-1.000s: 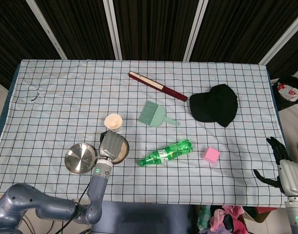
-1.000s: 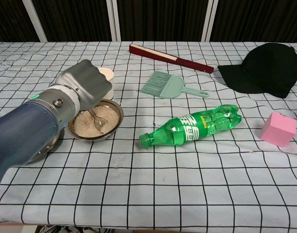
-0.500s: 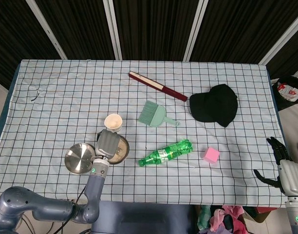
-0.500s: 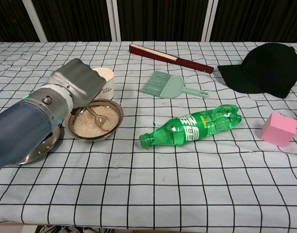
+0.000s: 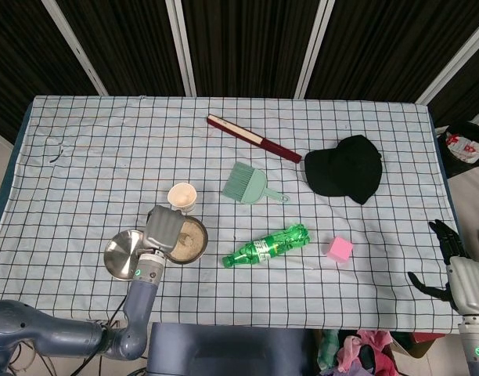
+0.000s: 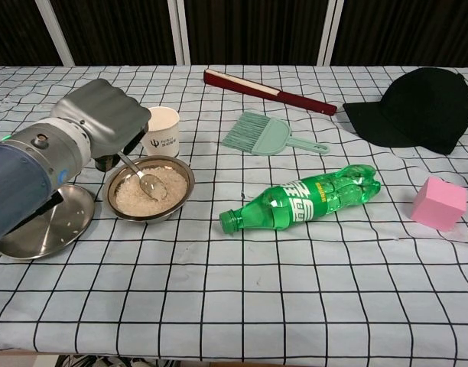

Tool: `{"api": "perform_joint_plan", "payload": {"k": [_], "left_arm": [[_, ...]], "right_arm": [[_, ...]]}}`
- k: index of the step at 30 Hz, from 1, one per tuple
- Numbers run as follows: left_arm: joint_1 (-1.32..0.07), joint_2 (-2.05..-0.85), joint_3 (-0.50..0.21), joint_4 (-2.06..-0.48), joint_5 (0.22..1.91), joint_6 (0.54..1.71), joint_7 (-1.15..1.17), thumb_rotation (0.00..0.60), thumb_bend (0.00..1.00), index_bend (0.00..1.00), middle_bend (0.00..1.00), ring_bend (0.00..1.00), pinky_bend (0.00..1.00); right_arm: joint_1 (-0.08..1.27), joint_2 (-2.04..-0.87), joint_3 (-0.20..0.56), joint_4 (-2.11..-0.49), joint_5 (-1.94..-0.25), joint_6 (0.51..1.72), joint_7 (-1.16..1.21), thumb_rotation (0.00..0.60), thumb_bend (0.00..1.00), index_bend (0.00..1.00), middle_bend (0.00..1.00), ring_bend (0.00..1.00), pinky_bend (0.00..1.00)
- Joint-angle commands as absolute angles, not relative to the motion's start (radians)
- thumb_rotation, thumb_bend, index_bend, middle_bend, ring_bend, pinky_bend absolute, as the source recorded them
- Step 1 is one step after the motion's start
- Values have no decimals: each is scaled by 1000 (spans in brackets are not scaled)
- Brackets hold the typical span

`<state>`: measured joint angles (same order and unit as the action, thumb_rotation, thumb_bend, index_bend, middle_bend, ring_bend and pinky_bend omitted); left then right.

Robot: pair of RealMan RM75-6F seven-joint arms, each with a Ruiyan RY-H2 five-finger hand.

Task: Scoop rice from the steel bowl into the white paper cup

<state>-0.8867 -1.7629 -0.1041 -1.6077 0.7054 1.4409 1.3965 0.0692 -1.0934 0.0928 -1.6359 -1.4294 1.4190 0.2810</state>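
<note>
A steel bowl of rice sits at the table's front left. Just behind it stands the white paper cup, upright. My left hand hovers over the bowl's left edge and grips a metal spoon. The spoon's bowl lies on the rice with some grains in it. My right hand hangs off the table's right front corner, fingers spread, holding nothing. The chest view does not show it.
A steel lid lies left of the bowl. A green bottle lies on its side to the right, with a pink cube beyond. A green brush, a red folded fan and a black cap lie farther back.
My left hand has drawn back to the left, off the bowl's middle. The spoon came up from deep in the rice and the cup has come into full view.
</note>
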Motion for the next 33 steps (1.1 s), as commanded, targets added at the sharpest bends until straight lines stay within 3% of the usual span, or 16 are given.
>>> {"api": "perform_joint_plan", "payload": {"k": [1,33], "left_arm": [[-866,-1734,-101,-1627,725,1437,1354,600,507,767,1000,1000,1000],[-808,-1682,-113,-1623,838,1396,1175,600,507,766,1000,1000,1000]], "right_arm": [[69,-1094,93,-1636,-1430,1420,280,600,200,0,0,0,207],[69,-1096,90,-1633,-1434,1421,272,600,200,0,0,0,207]]}}
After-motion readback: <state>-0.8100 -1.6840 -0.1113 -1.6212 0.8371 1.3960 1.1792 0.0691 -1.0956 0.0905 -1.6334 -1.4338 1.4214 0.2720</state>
